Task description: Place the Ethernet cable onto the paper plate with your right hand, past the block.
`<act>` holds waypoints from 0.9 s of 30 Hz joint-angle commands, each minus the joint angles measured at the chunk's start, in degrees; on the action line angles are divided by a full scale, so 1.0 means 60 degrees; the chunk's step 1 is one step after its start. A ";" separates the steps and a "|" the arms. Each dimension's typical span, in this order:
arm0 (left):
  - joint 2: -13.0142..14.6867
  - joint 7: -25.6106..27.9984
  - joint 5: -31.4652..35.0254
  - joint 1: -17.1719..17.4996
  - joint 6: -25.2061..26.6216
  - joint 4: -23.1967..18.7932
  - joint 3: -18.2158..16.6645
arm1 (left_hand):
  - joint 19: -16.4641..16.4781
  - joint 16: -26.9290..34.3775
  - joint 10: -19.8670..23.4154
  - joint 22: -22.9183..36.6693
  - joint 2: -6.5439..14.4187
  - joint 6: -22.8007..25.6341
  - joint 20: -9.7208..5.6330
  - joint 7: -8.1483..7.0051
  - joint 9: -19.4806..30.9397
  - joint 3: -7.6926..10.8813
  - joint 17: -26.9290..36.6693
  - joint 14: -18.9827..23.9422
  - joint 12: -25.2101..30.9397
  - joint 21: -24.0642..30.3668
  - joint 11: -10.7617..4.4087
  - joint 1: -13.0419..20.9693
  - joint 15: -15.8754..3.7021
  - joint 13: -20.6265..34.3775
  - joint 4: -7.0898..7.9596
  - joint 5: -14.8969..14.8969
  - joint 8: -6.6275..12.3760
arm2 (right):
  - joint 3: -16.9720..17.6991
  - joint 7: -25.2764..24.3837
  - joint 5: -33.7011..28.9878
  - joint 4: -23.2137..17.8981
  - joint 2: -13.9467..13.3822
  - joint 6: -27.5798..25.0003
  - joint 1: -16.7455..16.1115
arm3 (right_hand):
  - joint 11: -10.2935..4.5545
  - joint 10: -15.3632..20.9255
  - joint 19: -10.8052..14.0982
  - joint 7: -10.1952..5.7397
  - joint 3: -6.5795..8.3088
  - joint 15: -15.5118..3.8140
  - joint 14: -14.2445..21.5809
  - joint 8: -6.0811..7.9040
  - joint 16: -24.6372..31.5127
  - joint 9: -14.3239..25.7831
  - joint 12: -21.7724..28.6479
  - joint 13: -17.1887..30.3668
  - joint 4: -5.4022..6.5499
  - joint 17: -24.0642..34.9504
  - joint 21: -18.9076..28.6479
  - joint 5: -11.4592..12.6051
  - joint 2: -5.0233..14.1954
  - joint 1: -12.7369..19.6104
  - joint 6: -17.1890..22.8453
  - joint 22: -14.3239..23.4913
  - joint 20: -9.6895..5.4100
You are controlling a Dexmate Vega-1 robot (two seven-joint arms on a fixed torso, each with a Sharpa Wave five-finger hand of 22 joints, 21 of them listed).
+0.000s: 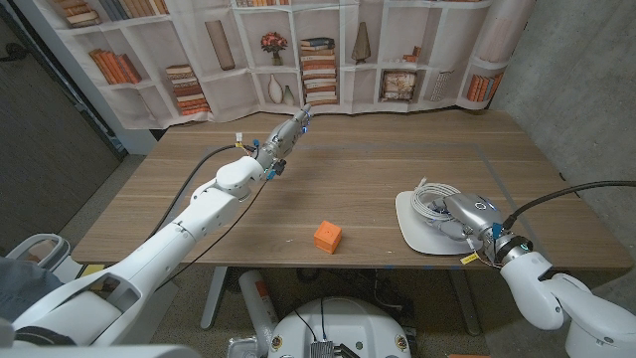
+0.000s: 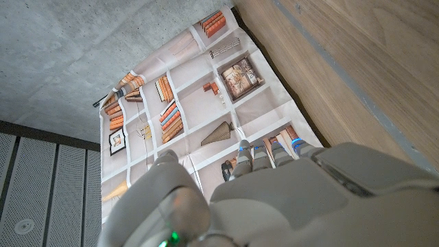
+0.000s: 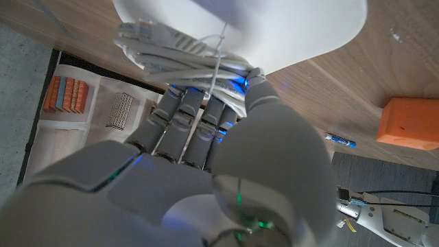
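Your right hand (image 1: 471, 220) reaches over the paper plate (image 1: 410, 231), fingers (image 3: 180, 118) curled around the coiled Ethernet cable (image 1: 434, 197), which is held just above it. Your left hand (image 1: 285, 134) stretches out above the table (image 1: 348, 169), fingers straight, holding nothing. You see the orange block (image 1: 327, 237) lying left of the plate.

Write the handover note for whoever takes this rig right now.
Right hand: over the paper plate, fingers around the coiled Ethernet cable.
Left hand: raised over the far left of the table, holding nothing.
Orange block: near the front edge, left of the plate.
Done: cable brought to the plate, held just above it.
Left: let go and draw the right hand back.
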 commanded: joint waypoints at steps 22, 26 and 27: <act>-0.0107 -0.0195 0.0029 -0.0297 0.0139 0.0318 0.0127 | -0.0872 0.0025 -0.0023 0.0029 0.0102 0.0070 0.0055 0.0060 0.0016 -0.0053 0.0039 -0.0002 0.0055 -0.0008 -0.0001 0.0018 -0.0025 0.0017 0.0009 -0.0022 0.0044 | -0.0635 -0.0064 -0.0043 0.0533 0.0674 -0.0042 0.0468 | 0.0008 0.0105 -0.0157 -0.0532 -0.0061 -0.1055 0.0111 0.0021 -0.0102 0.0067 -0.0062 0.0027 -0.0016 0.0052 0.0265 0.0048 0.0947 0.1036 0.0647 -0.0069 -0.1495; -0.0129 -0.0205 0.0035 -0.0335 0.0121 0.0377 0.0128 | -0.0878 0.0023 -0.0028 0.0029 0.0107 0.0070 0.0053 0.0064 0.0016 -0.0061 0.0039 -0.0007 0.0053 -0.0010 -0.0021 0.0021 -0.0023 0.0017 0.0009 -0.0023 0.0044 | -0.0728 -0.0057 -0.0007 0.0536 0.0641 -0.0126 0.0533 | 0.0012 0.0100 -0.0169 -0.0529 -0.0065 -0.1055 0.0116 0.0017 -0.0110 0.0069 -0.0078 0.0025 -0.0013 0.0058 0.0294 0.0048 0.0950 0.1034 0.0646 -0.0083 -0.1491; -0.0118 -0.0235 0.0031 -0.0354 0.0141 0.0383 0.0134 | -0.0869 0.0024 -0.0020 0.0029 0.0109 0.0073 0.0049 0.0071 0.0016 -0.0064 0.0039 -0.0006 0.0057 -0.0006 0.0011 0.0023 -0.0023 0.0018 0.0009 -0.0024 0.0045 | -0.0751 -0.0051 0.0004 0.0527 0.0643 -0.0164 0.0550 | 0.0031 0.0077 -0.0175 -0.0517 -0.0067 -0.1055 0.0117 0.0016 -0.0114 0.0071 -0.0091 0.0026 -0.0011 0.0060 0.0304 0.0048 0.0950 0.1032 0.0645 -0.0089 -0.1489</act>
